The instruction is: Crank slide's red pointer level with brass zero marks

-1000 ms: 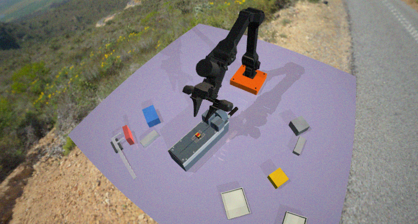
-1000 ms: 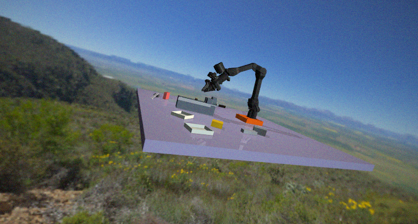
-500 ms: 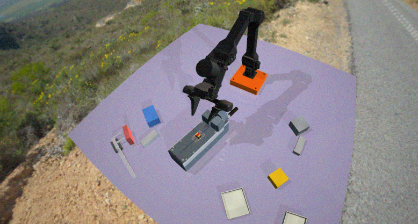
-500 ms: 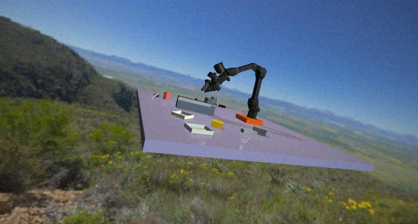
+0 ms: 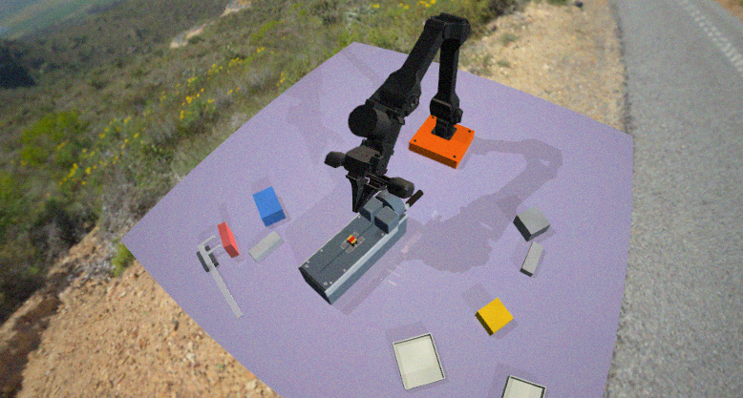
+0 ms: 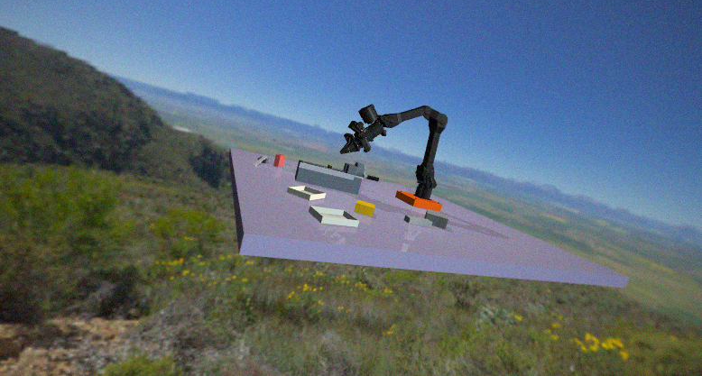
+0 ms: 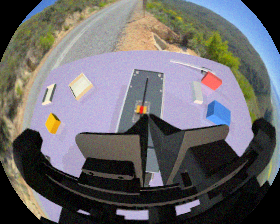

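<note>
The machine (image 5: 323,263) (image 6: 327,176) (image 7: 156,92) is a long grey box with a slotted top deck and raised blocks at the arm's end. The red pointer (image 5: 351,239) (image 7: 141,109) sits in a small window on the deck, beside yellow brass marks; the views are too coarse to tell whether it is exactly level. The crank's black handle (image 5: 413,199) (image 6: 373,178) sticks out at the block end, and the gripper hides it in the wrist view. My gripper (image 5: 355,208) (image 6: 342,151) (image 7: 148,117) is shut and empty, above the machine and clear of the handle.
A blue block (image 5: 268,205) (image 7: 218,113), a red block (image 5: 228,240) (image 6: 279,160) and a pale grey bar (image 5: 265,246) lie beyond one long side. A yellow block (image 5: 494,316) (image 6: 364,207), trays (image 5: 440,363) and grey blocks (image 5: 531,222) lie on the other.
</note>
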You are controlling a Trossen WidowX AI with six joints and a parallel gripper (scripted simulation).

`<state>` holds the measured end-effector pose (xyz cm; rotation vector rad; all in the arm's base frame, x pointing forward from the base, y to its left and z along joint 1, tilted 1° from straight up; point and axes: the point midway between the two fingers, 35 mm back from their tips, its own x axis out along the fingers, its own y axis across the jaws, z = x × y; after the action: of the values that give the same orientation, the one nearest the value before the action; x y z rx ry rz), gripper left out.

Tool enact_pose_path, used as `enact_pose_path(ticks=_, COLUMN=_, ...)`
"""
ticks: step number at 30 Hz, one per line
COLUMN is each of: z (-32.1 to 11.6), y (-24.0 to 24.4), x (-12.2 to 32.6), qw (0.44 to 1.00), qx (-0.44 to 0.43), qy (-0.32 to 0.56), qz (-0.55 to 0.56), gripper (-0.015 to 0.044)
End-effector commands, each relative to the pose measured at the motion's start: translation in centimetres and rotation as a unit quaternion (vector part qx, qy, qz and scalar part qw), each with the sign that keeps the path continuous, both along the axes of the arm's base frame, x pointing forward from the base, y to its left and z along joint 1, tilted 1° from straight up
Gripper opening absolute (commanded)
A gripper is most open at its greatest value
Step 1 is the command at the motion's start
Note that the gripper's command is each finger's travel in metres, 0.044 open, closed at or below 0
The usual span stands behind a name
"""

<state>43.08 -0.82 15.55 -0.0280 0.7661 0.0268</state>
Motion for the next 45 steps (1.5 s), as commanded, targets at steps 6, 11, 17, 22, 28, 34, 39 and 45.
enact_pose_path(ticks=6, z=0.00, y=0.00, x=0.00, qw=1.000, qx=0.000, qy=0.000, qz=0.000, gripper=0.0000)
enact_pose_path(ticks=11, z=0.00, y=0.00, x=0.00, qw=1.000, qx=0.000, qy=0.000, qz=0.000, gripper=0.0000)
enact_pose_path(ticks=17, z=0.00, y=0.00, x=0.00, qw=1.000, qx=0.000, qy=0.000, qz=0.000, gripper=0.0131)
enact_pose_path(ticks=22, z=0.00, y=0.00, x=0.00, qw=1.000, qx=0.000, qy=0.000, qz=0.000, gripper=0.0263)
enact_pose_path(ticks=28, z=0.00, y=0.00, x=0.00, qw=1.000, qx=0.000, qy=0.000, qz=0.000, gripper=0.0420)
enact_pose_path(ticks=34, z=0.00, y=0.00, x=0.00, qw=1.000, qx=0.000, qy=0.000, qz=0.000, gripper=0.0335)
enact_pose_path(ticks=39, z=0.00, y=0.00, x=0.00, qw=1.000, qx=0.000, qy=0.000, qz=0.000, gripper=0.0204)
enact_pose_path(ticks=45, z=0.00, y=0.00, x=0.00, qw=1.000, qx=0.000, qy=0.000, qz=0.000, gripper=0.0046)
